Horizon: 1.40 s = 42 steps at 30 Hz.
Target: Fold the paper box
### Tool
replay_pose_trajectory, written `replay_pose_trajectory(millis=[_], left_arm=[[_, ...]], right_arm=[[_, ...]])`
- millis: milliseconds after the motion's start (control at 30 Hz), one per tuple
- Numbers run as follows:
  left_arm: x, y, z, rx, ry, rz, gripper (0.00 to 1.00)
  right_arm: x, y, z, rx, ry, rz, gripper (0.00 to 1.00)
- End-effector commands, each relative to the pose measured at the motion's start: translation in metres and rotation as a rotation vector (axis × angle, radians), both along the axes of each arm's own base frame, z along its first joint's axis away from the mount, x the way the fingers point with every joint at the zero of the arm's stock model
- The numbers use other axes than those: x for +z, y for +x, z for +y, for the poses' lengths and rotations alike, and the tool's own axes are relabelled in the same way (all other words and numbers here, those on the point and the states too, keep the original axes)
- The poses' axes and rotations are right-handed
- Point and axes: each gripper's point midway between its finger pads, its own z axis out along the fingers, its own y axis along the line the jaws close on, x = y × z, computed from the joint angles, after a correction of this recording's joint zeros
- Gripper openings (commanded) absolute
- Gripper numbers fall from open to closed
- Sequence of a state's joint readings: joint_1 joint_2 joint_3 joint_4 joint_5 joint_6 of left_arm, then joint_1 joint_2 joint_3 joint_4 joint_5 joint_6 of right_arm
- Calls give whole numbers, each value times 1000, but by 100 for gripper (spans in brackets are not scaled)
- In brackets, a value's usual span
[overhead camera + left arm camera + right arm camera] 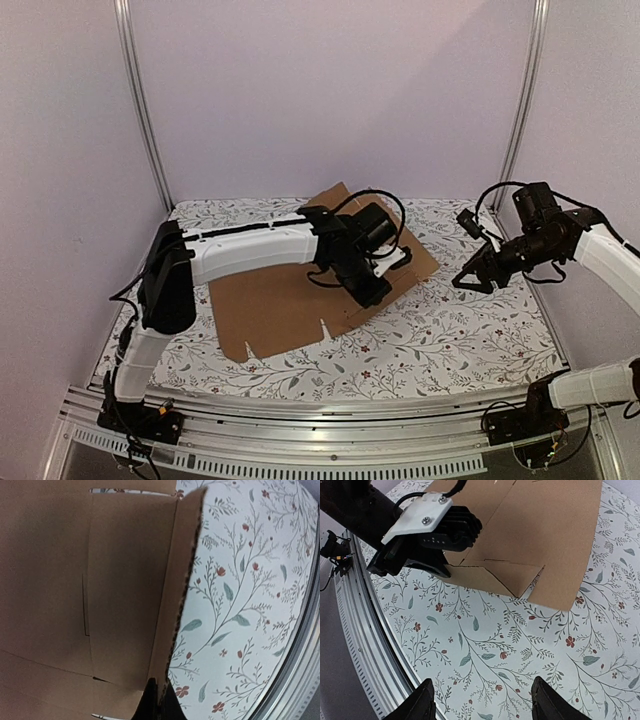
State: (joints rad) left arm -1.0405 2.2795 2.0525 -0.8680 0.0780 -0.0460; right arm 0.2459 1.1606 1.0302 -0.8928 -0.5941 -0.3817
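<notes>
Paper box (270, 310) lies as a largely flat cardboard sheet at mid-surface (450, 345); one flap (490, 575) on its right side stands raised; left pincer (372, 292) clenched on that flap's edge; right pincer (466, 281) released, jaws apart, hanging above the flowered cover to the right of the sheet, touching nothing.

Paper box (290, 305): on table (450, 335), frame centre. Left gripper (374, 294): at its right edge. Right gripper (470, 281): frame right, apart from box.
</notes>
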Motion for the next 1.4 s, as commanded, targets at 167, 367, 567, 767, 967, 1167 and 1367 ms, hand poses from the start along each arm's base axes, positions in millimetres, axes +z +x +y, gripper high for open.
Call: replay_pose_trajectory(millis=[167,367,567,767,967,1167,1367], left_arm=[[79,31,-55,349,-360,217,48],[82,84,63,543,-227,49,55],[47,98,190,761,-93,5,56],[-10,59,240,794,53,93,55],[-47,16,247,794,84,188,50],[-74,-27,226,741,54,248,44],[-98,-70,186,621,92,286,41]], right_arm=[[14,36,-45,-270,-24,-17,66],[6,54,-56,-420,-9,-3,92],[-8,51,-18,-428,177,328,93],[-35,33,31,-296,105,507,99],[-70,36,53,-300,68,641,92],[-96,40,60,-297,56,738,83],[-101,47,62,-286,46,745,80]])
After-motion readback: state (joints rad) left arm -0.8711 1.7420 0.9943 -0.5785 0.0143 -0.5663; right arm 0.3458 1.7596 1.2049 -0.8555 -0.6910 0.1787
